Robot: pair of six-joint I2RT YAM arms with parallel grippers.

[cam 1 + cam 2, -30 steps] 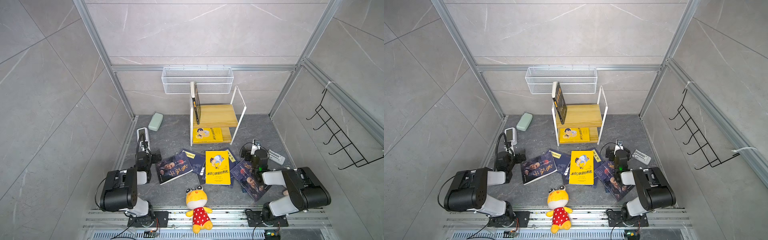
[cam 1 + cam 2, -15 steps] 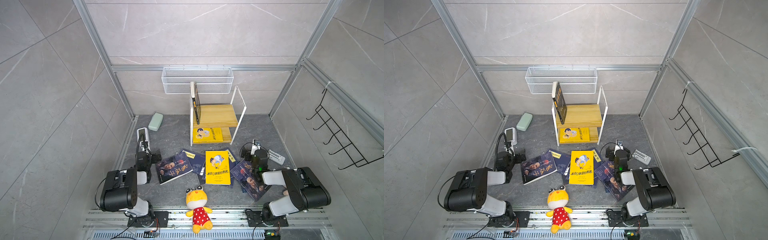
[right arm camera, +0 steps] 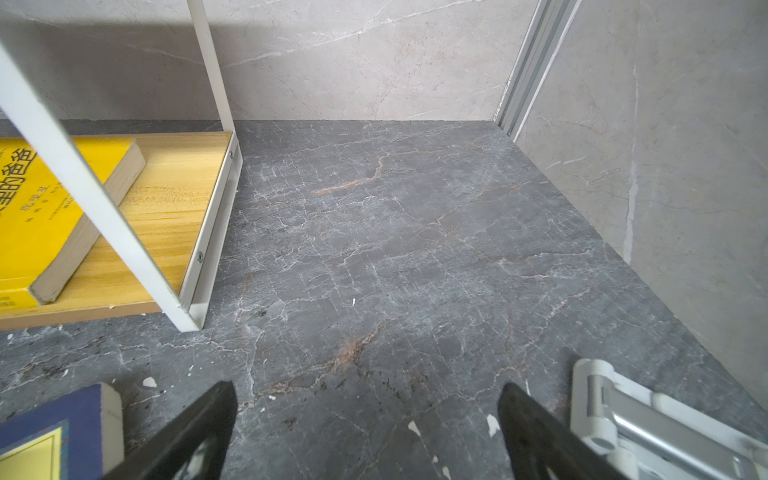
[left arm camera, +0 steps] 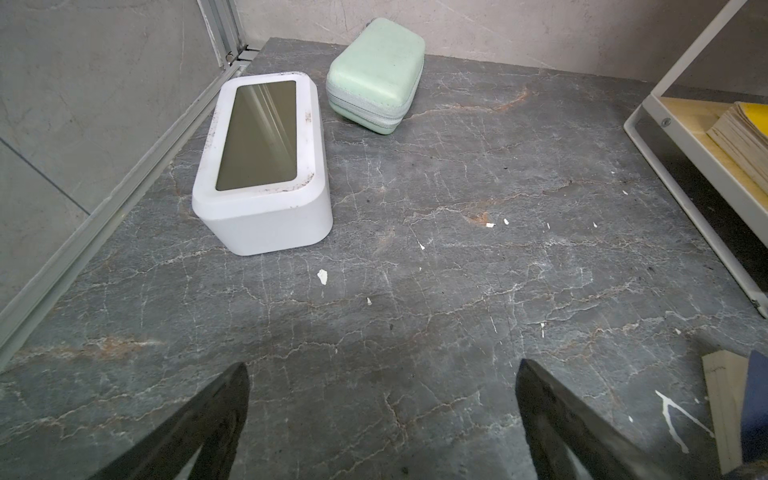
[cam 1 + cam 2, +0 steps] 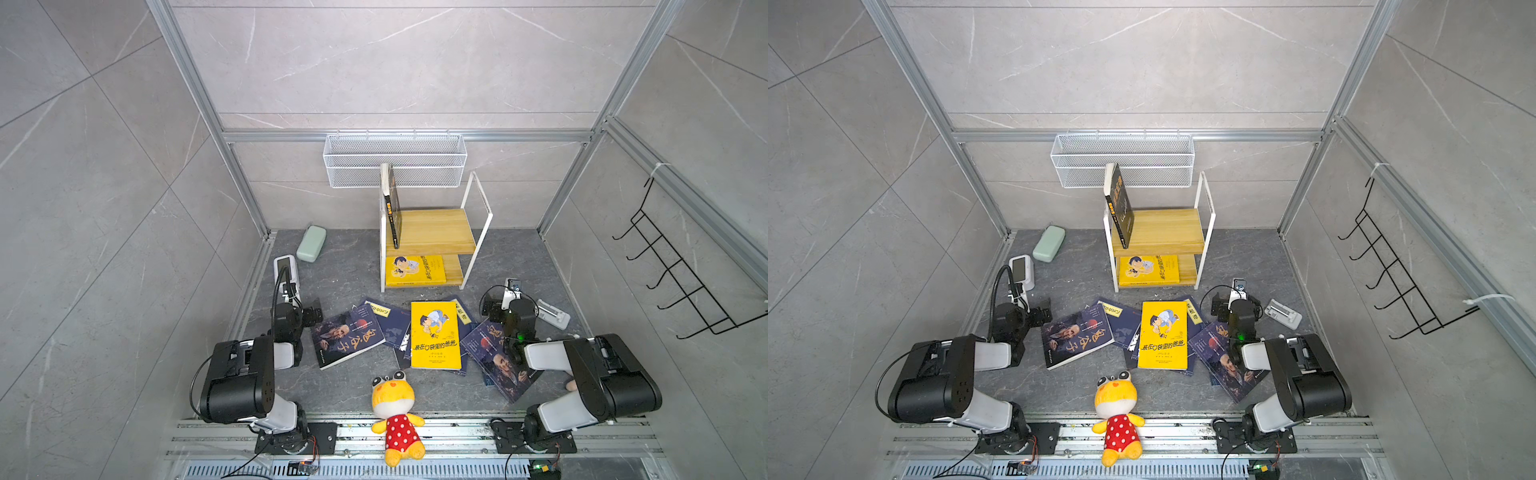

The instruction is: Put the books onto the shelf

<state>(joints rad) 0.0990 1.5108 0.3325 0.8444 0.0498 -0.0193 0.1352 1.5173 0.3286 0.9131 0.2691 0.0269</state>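
Several books lie spread on the dark floor: a navy one with an old man's face [image 5: 347, 338], a yellow cartoon-boy one [image 5: 434, 334] on top of other navy ones, and another navy one [image 5: 496, 361] partly under the right arm. The shelf [image 5: 432, 230] stands behind them. A dark book [image 5: 392, 203] stands on its top board against the left frame, and a yellow book [image 5: 415, 270] lies flat on its lower board [image 3: 166, 199]. My left gripper [image 4: 380, 368] and right gripper [image 3: 368, 384] hang open and empty just above bare floor, either side of the pile.
A white box with a mirrored top [image 4: 266, 166] and a mint green case [image 4: 376, 83] lie ahead of the left gripper. A silver-white device [image 3: 648, 428] lies beside the right gripper. A yellow plush toy [image 5: 395, 411] sits in front. A wire basket [image 5: 395, 160] and hook rack [image 5: 681, 278] hang on the walls.
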